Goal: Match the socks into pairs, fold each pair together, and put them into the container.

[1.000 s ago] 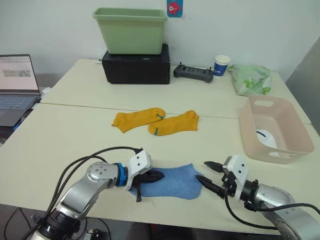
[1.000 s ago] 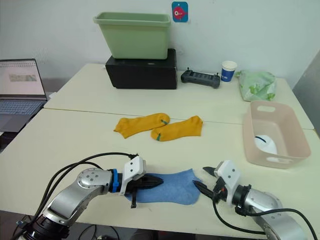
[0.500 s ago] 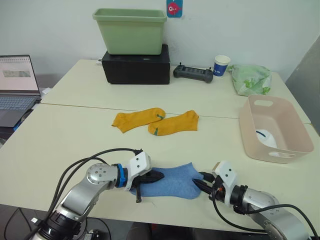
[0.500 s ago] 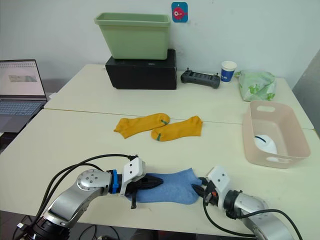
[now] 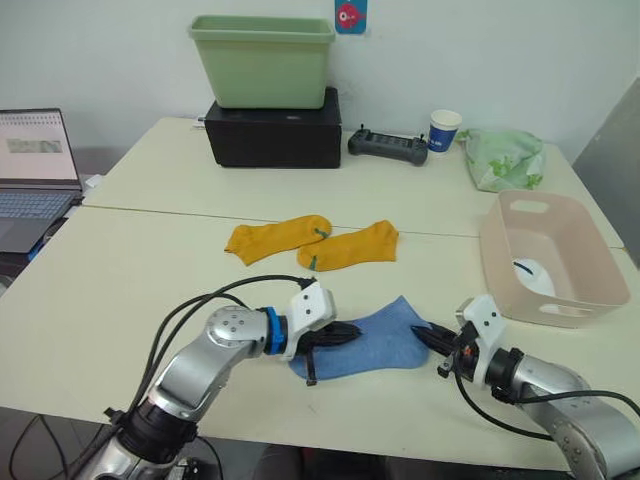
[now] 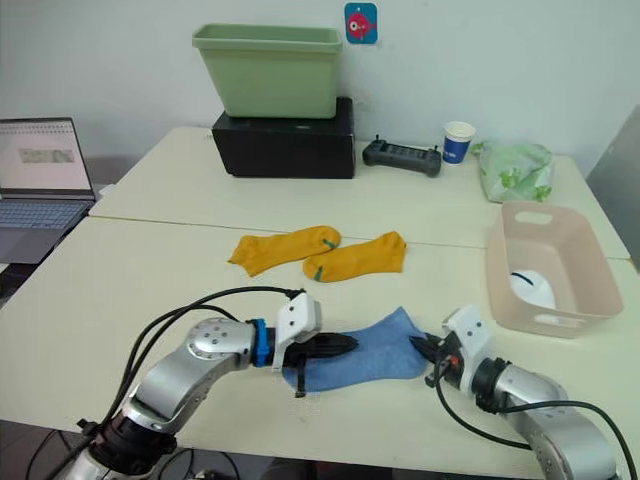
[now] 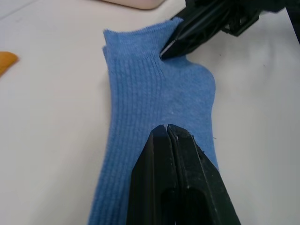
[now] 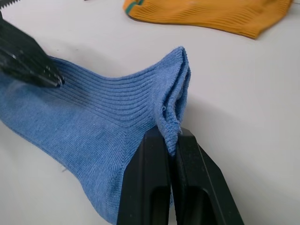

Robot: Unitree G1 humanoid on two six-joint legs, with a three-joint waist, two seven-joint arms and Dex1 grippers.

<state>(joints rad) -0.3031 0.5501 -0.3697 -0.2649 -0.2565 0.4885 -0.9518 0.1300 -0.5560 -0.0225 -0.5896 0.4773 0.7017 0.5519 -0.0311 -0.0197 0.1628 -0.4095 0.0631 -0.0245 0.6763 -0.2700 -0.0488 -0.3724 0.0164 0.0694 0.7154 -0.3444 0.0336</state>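
Both tools are clamped on the light blue ribbed fabric socks (image 5: 370,346) at the near edge of the cream surface (image 5: 130,290), left tool (image 5: 345,334) pinching one end, right tool (image 5: 428,337) pinching the bunched cuff.

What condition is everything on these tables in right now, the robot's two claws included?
Left end effector: shut on blue socks.
Right end effector: shut on blue socks' cuff.
Blue socks: stacked, flat, cuff end lifted.
Orange socks: flat, unfolded, side by side.
Basin: upright, holding white socks.
Green tub: upright on black box.
Laptop: open, screen lit.
Cup: upright.
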